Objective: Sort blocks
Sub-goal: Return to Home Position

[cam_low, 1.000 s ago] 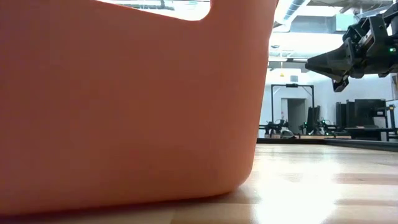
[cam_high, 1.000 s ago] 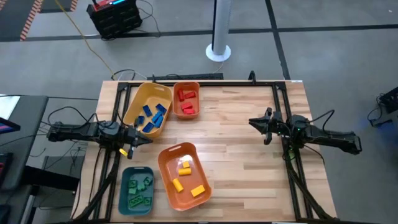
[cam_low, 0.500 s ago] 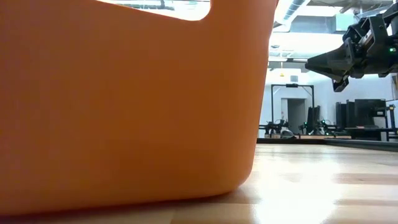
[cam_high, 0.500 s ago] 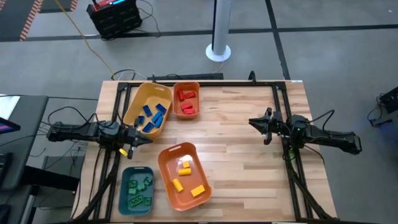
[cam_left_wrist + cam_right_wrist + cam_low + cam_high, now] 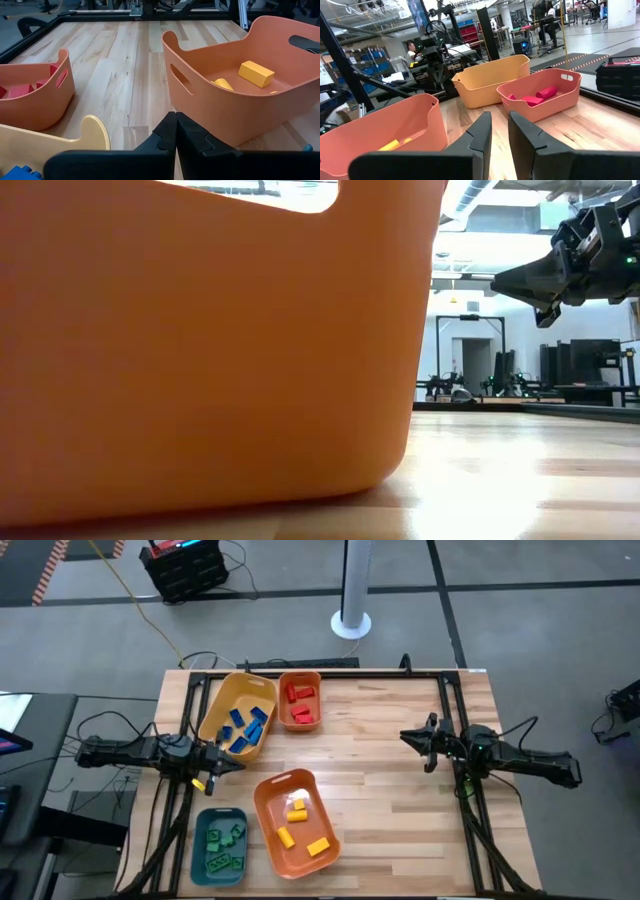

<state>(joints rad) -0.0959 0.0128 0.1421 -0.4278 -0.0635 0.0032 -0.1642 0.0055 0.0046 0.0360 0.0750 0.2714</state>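
Four bins [image 5: 270, 795] hold the blocks [image 5: 240, 727] by colour; left tool [image 5: 233, 764] is clenched beside the yellow bin [image 5: 213, 708], right tool [image 5: 408, 738] hangs slightly parted over the worktop [image 5: 380, 800].

My left arm [image 5: 120, 752] lies stretched out level on the left side, reaching toward the middle. At its end my left gripper [image 5: 233, 765] points right, its fingers [image 5: 167, 135] pressed together and empty. My right arm [image 5: 520, 760] mirrors it from the right side. My right gripper [image 5: 404, 736] points left, held raised, its fingers [image 5: 480, 135] parted by a narrow gap and holding nothing.
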